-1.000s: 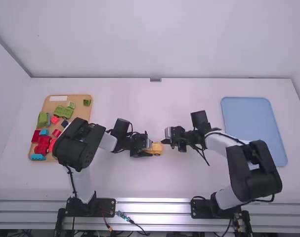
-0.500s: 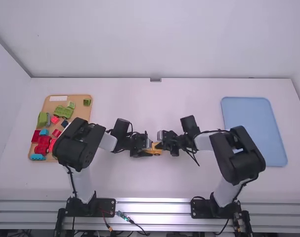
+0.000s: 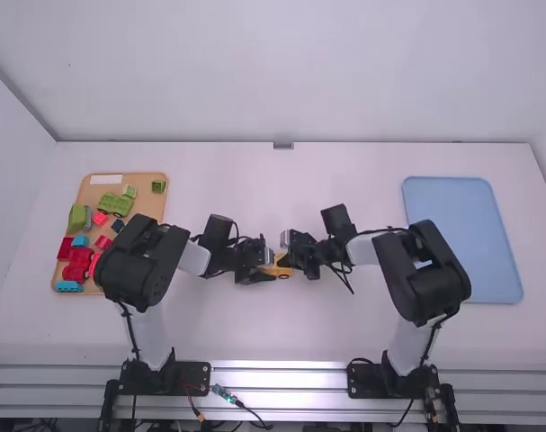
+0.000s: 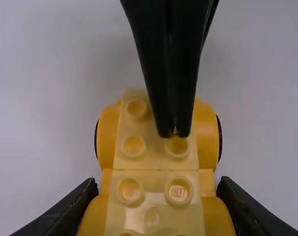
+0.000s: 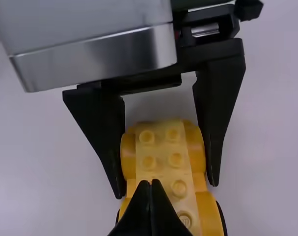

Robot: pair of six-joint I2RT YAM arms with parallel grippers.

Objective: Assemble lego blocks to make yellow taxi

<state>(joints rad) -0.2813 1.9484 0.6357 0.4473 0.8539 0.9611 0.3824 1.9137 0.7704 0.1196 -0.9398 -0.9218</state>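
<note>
The yellow studded car [image 3: 281,270], with dark-rimmed wheels, is mid-table between both arms. My left gripper [image 3: 265,268] holds it; in the left wrist view, this gripper [image 4: 158,182] has one finger on each side of the car body [image 4: 156,160]. From the other side comes my right gripper [image 3: 289,257], low over the car. In the right wrist view, the right gripper [image 5: 151,183] has its tips together, nothing between them, over the studded top of the car [image 5: 163,157]. Whether those tips press on the studs, I cannot tell.
At the left, a tan tray [image 3: 148,177] bears red, green and blue blocks, partly covered by the left arm. A flat blue tray [image 3: 461,234] lies at the right, beyond the right arm's elbow.
The right gripper has come leftward from beside the car to over its top, its arm folding in. The left gripper has stayed nearly still with the car.
</note>
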